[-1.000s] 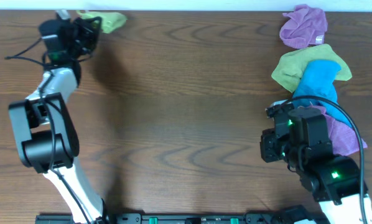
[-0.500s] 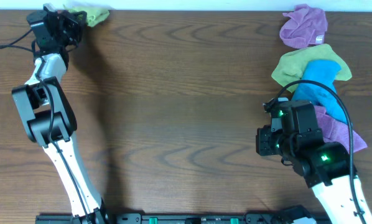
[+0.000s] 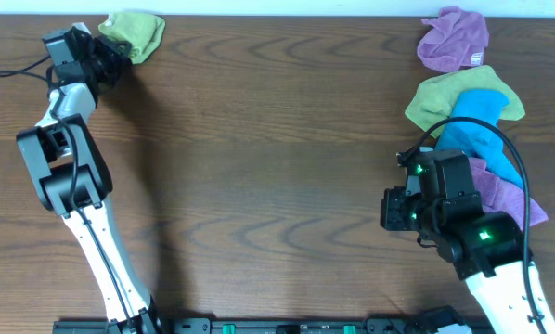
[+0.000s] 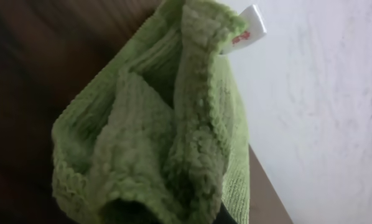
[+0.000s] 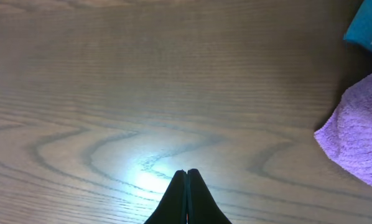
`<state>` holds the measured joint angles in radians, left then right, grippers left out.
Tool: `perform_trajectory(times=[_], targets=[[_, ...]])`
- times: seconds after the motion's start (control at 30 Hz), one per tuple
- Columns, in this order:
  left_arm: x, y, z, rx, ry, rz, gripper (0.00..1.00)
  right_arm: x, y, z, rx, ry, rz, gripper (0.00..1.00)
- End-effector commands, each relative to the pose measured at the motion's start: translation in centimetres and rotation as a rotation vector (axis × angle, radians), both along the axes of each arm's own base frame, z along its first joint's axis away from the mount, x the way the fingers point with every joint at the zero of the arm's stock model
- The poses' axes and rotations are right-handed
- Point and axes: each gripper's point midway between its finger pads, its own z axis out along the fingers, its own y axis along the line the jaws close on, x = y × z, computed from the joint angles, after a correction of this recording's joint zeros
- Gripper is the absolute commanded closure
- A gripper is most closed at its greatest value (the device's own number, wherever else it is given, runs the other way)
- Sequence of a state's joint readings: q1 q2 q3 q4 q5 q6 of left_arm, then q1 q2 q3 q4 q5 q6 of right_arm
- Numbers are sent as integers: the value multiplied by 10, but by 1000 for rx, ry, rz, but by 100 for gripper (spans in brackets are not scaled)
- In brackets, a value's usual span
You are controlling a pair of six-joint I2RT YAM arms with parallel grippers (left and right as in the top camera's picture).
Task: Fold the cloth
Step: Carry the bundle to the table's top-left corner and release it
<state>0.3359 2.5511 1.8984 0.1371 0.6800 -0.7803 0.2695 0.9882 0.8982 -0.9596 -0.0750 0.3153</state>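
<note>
The left gripper [image 3: 110, 54] was pinched on the lime-green cloth [image 3: 136, 33], bunched at the far left corner of the table [image 3: 277, 139] by the wall [image 4: 323, 93]. The right gripper [image 5: 186, 179] hung pressed shut and empty over the table, near a purple cloth [image 5: 360, 137].

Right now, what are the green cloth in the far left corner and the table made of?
The green cloth looks like soft microfibre or terry: fuzzy little loops, a stitched edge, a white tag. The table looks like dark wood, maybe only a wood-look top: wavy grain lines, a slight shine.
</note>
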Motion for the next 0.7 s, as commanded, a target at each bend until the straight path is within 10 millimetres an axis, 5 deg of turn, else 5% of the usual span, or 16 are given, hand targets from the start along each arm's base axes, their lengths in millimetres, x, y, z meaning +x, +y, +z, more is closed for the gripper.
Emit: perform_trajectory(times=[0.0,0.17,0.5,0.67], targets=[[0,6,-7,25,-2,-15,94,1,0,1,24,7,-29,99],[-2,7,-11,-3,28,8,94,0,2,1,34,10,-23,99],[5,43,-1,-81,20,190,94,-2,6,1,52,17,-10,99],[9,31,-1,-73,17,170,94,0,6,2,56,9,-13,99]])
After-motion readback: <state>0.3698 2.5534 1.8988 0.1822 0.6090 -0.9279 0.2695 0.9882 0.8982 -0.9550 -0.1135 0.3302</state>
